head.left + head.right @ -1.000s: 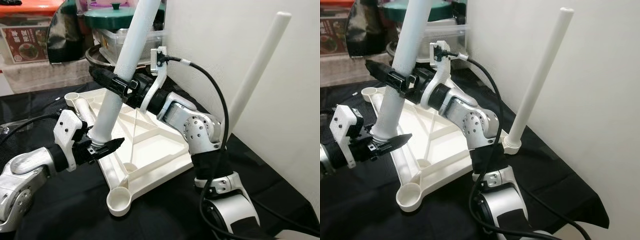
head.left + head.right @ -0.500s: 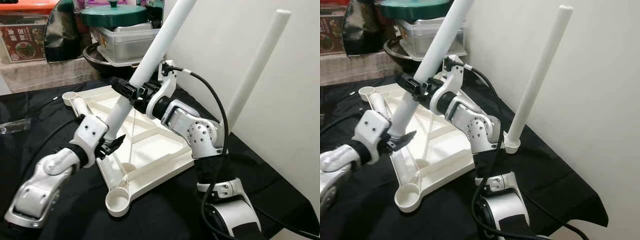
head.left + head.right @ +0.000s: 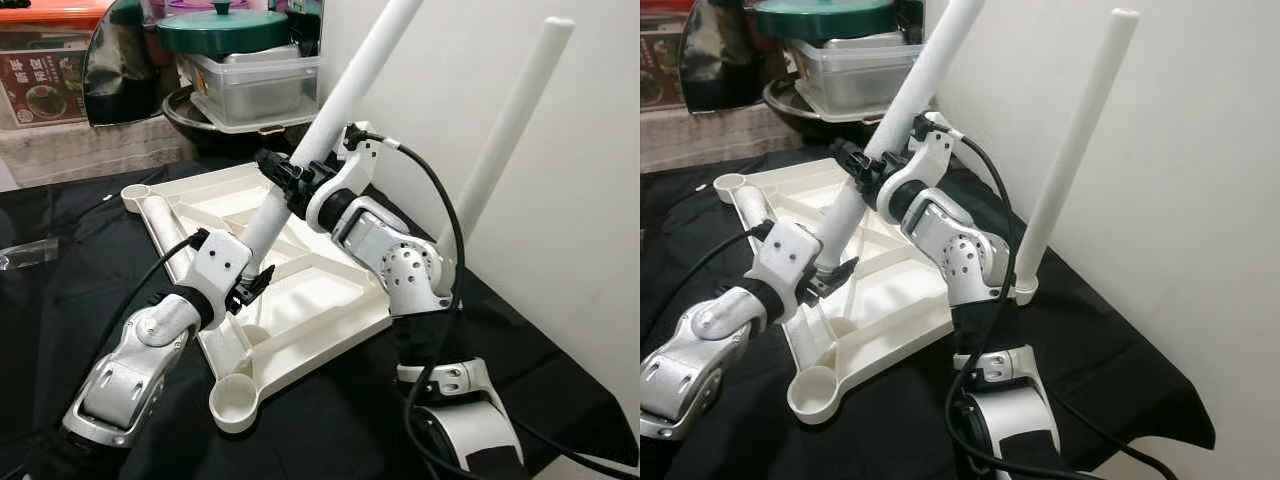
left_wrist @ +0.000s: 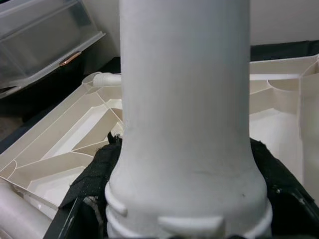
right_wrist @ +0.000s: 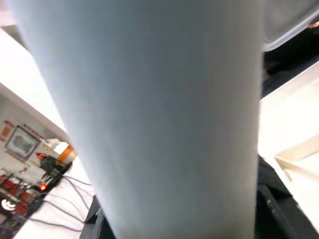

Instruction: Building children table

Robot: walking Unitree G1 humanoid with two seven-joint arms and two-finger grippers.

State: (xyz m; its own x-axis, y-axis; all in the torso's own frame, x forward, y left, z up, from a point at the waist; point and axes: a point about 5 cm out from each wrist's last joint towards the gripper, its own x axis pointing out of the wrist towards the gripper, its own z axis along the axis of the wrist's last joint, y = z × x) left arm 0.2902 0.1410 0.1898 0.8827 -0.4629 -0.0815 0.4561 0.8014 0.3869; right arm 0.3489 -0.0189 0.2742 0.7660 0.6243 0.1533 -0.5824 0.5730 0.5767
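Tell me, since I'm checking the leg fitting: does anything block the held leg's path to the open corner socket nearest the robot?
Nothing visible does. The left claw holds the leg near its lower end and the right claw higher up. The near socket on the tabletop stands open, with only tabletop ribs between.

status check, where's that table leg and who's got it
Left gripper shut on table leg near its base. Right gripper shut on it higher up. Leg tilted over upturned tabletop, not socketed. Nothing in the way.
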